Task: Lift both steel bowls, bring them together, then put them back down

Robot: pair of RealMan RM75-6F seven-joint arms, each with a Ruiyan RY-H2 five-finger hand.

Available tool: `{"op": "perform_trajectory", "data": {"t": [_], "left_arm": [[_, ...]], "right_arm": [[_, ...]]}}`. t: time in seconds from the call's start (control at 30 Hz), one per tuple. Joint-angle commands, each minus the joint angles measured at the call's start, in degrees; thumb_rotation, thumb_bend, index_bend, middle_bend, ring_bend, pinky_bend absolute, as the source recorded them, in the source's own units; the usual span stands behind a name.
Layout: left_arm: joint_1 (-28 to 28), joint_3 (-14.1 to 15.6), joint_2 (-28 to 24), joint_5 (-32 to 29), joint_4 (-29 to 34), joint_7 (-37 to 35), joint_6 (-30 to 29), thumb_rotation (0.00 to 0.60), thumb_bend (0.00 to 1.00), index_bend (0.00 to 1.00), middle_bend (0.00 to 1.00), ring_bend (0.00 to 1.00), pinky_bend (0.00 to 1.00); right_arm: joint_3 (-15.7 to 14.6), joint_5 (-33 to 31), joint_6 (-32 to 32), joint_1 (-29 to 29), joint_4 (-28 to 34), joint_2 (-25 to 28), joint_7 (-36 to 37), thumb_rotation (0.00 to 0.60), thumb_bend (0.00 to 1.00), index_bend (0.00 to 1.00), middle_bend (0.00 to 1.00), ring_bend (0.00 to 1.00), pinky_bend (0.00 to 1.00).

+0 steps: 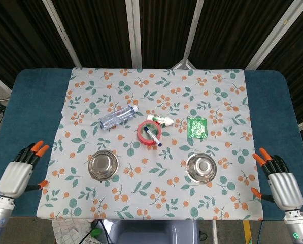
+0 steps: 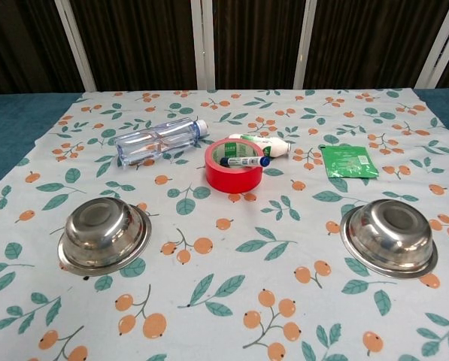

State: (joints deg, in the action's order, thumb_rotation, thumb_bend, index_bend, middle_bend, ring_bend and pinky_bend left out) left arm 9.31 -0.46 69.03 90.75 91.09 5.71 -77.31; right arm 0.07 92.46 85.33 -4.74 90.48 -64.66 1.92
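Neither hand shows in the chest view; only the head view catches them, and there both arms are cut off by the bottom edge. The left hand (image 1: 19, 173) hangs at the counter's (image 1: 32, 101) left edge near the front corner, fingers spread and holding nothing. The right hand (image 1: 279, 180) sits at the right edge near the front corner, likewise spread and empty, its orange fingertips (image 1: 263, 153) pointing toward the far side.

Both bowls rest upside down on the floral cloth (image 1: 156, 81) toward the counter's front edge. The left steel bowl (image 1: 103, 165) lies inboard of the left hand, well apart from it. The right steel bowl (image 1: 201, 168) lies inboard of the right hand, also well apart. The bowls stand well apart from each other.

Behind them, nearer the middle, a red tape roll (image 1: 149, 133) carries a marker (image 1: 153, 136) across its top.
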Motion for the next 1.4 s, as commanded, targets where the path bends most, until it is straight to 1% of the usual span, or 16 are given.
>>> {"op": "perform_trajectory", "data": {"t": [0.03,0.23,0.37,0.47,0.7,0.9,1.07,1.4], "left_arm": [[3.5,-0.7,1.8,-2.1,2.1,4.2,5.1,0.6,0.0,0.1,0.0,0.0,0.11],[7.7,-2.5,4.5,-7.2,4.4,10.9,12.0,0.6,0.0,0.1,0.0,0.0,0.11],[10.1,-3.3,4.9,-9.6,6.7,13.2,15.2,0.6,0.0,0.1,0.0,0.0,0.11],[12.1,-4.0,5.5,-12.4,8.0,16.1,17.7,0.6,0.0,0.1,0.0,0.0,0.11],[16.4,-4.8,8.3,-18.8,9.2,22.2,22.3,0.6,0.0,0.1,0.0,0.0,0.11],[19.3,-4.7,10.3,-23.9,10.0,27.7,23.8,0.6,0.0,0.1,0.0,0.0,0.11],[20.9,-4.3,12.1,-26.3,10.2,30.3,23.3,0.6,0.0,0.1,0.0,0.0,0.11],[23.0,-3.1,14.6,-28.3,8.8,31.3,23.5,0.6,0.0,0.1,0.0,0.0,0.11]], "right_arm": [[0.1,-0.4,0.1,0.1,0.0,-0.2,-0.5,0.6,0.13,0.14,0.05,0.13,0.1],[0.3,-0.5,0.8,0.5,0.0,-0.5,-2.3,0.6,0.13,0.14,0.05,0.13,0.1],[0.5,-0.6,1.1,0.6,0.0,-0.5,-2.1,0.6,0.13,0.14,0.05,0.13,0.1],[0.7,-0.9,1.0,0.6,0.0,-0.5,-2.1,0.6,0.13,0.14,0.05,0.13,0.1],[0.8,-1.1,1.2,0.7,0.2,-0.4,-2.3,0.6,0.13,0.14,0.05,0.13,0.1],[1.1,-1.4,1.3,0.8,0.2,-0.5,-2.1,0.6,0.13,0.14,0.05,0.13,0.1],[1.4,-1.7,1.7,0.9,0.2,-0.4,-1.9,0.6,0.13,0.14,0.05,0.13,0.1],[1.6,-1.9,1.6,0.9,0.2,-0.3,-1.3,0.6,0.13,0.14,0.05,0.13,0.1]]}}
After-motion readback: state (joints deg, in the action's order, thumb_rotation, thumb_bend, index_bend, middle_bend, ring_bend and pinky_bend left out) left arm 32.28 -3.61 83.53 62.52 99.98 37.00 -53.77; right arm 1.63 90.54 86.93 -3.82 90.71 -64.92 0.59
